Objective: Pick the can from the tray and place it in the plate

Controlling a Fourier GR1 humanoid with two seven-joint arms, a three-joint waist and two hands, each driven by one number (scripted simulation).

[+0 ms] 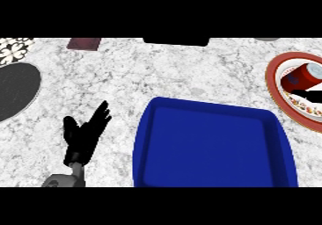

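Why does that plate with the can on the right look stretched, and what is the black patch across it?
Head view: the plate looks taller than wide because it sits at the picture's right edge, partly cut off; the can lies on its side in it; the black patch below the can is probably part of the right robot hand, too cropped to tell; the left robot hand rests open beside the blue tray.

small red can with a white and blue label: lying on its side in the plate | round white plate with a red patterned rim: at the counter's right edge | deep blue rectangular plastic tray: just left of the plate, holding nothing
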